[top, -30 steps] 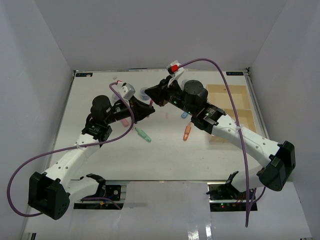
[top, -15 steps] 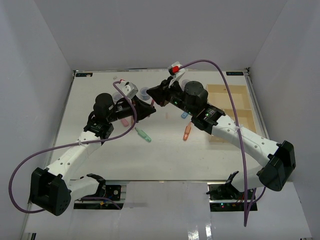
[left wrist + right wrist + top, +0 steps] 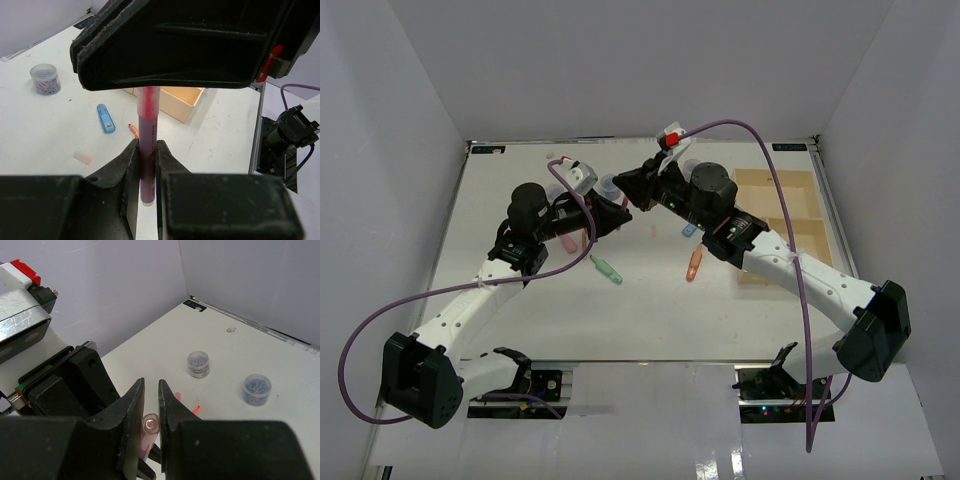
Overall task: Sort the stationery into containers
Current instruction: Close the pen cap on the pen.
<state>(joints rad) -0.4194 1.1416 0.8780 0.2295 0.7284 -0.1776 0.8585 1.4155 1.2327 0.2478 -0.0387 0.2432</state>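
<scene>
Left end effector (image 3: 146, 150) farther out, pink pen (image 3: 148, 127) between its fingers (image 3: 125, 167)

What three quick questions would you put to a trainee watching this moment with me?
1. True or false: the left hand and the right hand are both shut on the same pink pen.
2. How many round pots show in the right wrist view? A: one. B: two. C: four.
3. In the left wrist view, what colour is the small flat piece lying to the left of the held pen?

Key: 1 true; 2 B; 3 pale pink.
</scene>
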